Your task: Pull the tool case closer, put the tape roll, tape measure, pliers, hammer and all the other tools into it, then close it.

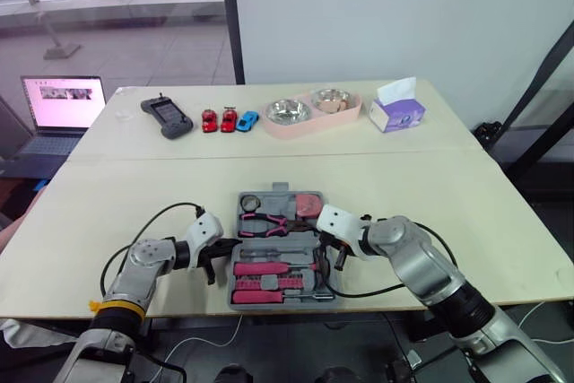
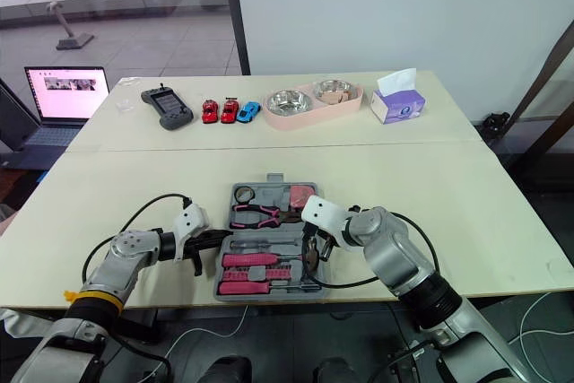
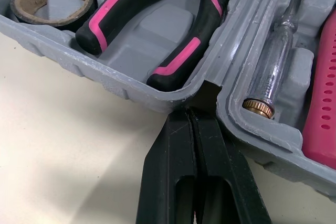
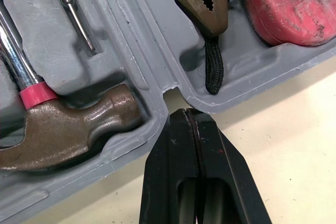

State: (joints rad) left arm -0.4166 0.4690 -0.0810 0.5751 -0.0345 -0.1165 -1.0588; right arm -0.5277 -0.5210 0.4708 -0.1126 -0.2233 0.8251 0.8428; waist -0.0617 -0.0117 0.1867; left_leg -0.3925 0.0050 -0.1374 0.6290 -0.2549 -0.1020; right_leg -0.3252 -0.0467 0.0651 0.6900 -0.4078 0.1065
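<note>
Tool case (image 3: 105,77) lying wide open on the worktop (image 1: 466,221), close to the near edge, both grey halves flat and facing up, and a pincer stationed at each end of the hinge line!

Over on the left, the left pincer (image 3: 193,114) has its two black fingers pressed tight together, nothing between them, tips nosed right into the notch where the two halves meet. Just past those tips sits the far half: the tape roll (image 3: 86,11) is tucked in its corner pocket, and the pliers (image 3: 194,40) lie beside it with their pink-and-black handles spread. On the other side of the notch, a clear-handled tester screwdriver (image 3: 273,72) lies in its groove next to the hammer's pink handle.

Across on the right, the right pincer (image 4: 191,113) mirrors it: fingers squeezed flat against each other, gripping nothing, tips at the matching notch. Beyond them the hammer (image 4: 68,129) is bedded in the near half, head towards the pincer, while the red tape measure (image 4: 294,3) sits in the far half with the pliers' nose next to it.

At the back of the worktop, well apart from the case, three toy cars (image 1: 228,120), a pink double bowl (image 1: 312,114) and a tissue box (image 1: 396,112) line up.
</note>
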